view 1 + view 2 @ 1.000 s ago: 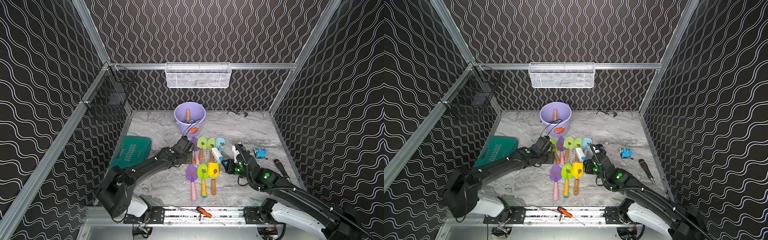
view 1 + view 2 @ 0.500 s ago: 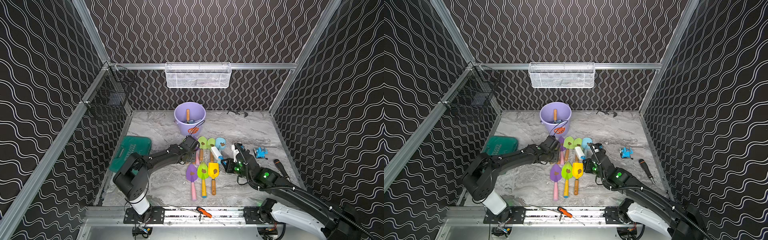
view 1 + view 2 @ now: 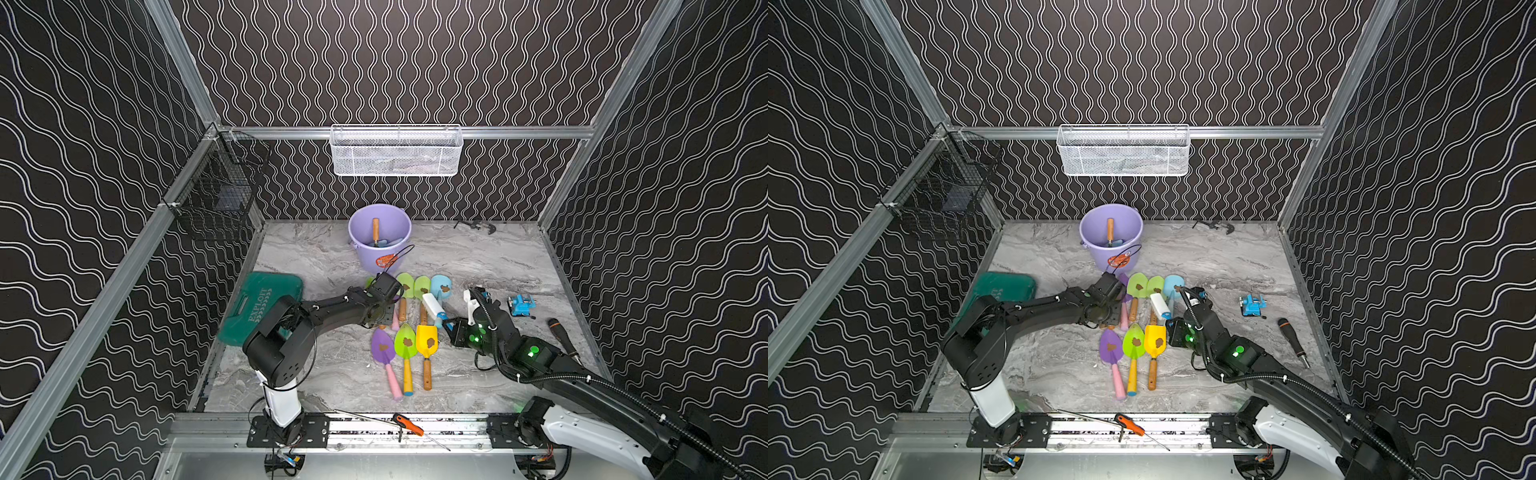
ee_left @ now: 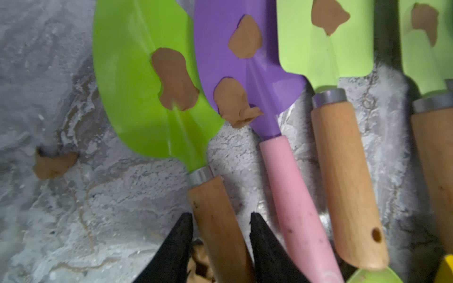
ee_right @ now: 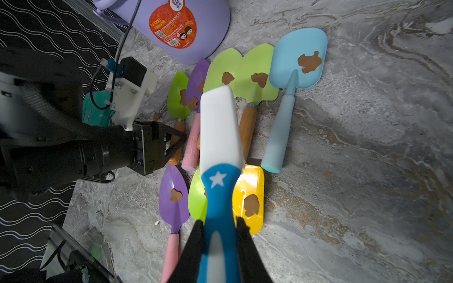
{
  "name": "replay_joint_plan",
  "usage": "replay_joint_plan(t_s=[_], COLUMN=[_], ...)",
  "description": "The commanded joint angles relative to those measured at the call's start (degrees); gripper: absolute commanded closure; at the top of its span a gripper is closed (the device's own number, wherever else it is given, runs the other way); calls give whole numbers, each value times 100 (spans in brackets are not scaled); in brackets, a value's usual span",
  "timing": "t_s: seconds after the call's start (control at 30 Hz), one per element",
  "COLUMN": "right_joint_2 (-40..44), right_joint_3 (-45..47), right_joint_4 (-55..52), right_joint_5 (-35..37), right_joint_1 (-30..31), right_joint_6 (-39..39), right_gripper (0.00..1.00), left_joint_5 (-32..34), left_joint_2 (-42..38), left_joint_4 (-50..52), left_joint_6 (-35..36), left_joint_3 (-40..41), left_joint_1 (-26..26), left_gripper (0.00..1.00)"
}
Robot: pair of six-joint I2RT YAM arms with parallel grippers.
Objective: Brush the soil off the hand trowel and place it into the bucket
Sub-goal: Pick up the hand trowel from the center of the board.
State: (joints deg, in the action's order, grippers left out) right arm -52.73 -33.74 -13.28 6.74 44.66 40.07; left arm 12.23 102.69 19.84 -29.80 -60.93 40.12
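Wooden handle of green trowel (image 4: 137, 85) sits between the left hand's (image 4: 220, 215) tips, which stand apart, not clamped. Soil (image 4: 174, 80) unbrushed on blade. Right hand (image 5: 219, 221) clamped on brush (image 5: 219, 122). Bucket (image 3: 365, 257), upper middle of a top view, holds one trowel (image 3: 375, 230). Seven more soiled trowels (image 3: 427, 338) wait on the surface (image 3: 478, 257).

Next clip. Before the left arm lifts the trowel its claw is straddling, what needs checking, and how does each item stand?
1. Left claw astride the wooden handle of the bright green trowel: ok.
2. Left claw closed on it: not ok, a gap shows on one side.
3. Right claw gripping the white-and-blue plastic brush: ok.
4. Brown soil clump brushed off that blade: not ok.
5. Neighbouring purple, pink-handled trowel clear of the lift: cannot tell.
6. Round lavender plastic bucket upright: ok.
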Motion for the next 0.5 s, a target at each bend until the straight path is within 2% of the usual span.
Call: replay_joint_plan(t_s=[0.0,0.47], right_joint_2=[4,-95], right_joint_3=[16,-3], right_joint_4=[225,278], right_joint_5=[38,27], right_joint_1=[7,7], right_joint_6=[75,71], right_gripper=[100,100], left_joint_5=[237,186], left_joint_2=[-58,145], left_joint_4=[141,-120], left_joint_6=[133,177], left_joint_3=[20,134], left_joint_1=[-13,-22], left_gripper=[58,67])
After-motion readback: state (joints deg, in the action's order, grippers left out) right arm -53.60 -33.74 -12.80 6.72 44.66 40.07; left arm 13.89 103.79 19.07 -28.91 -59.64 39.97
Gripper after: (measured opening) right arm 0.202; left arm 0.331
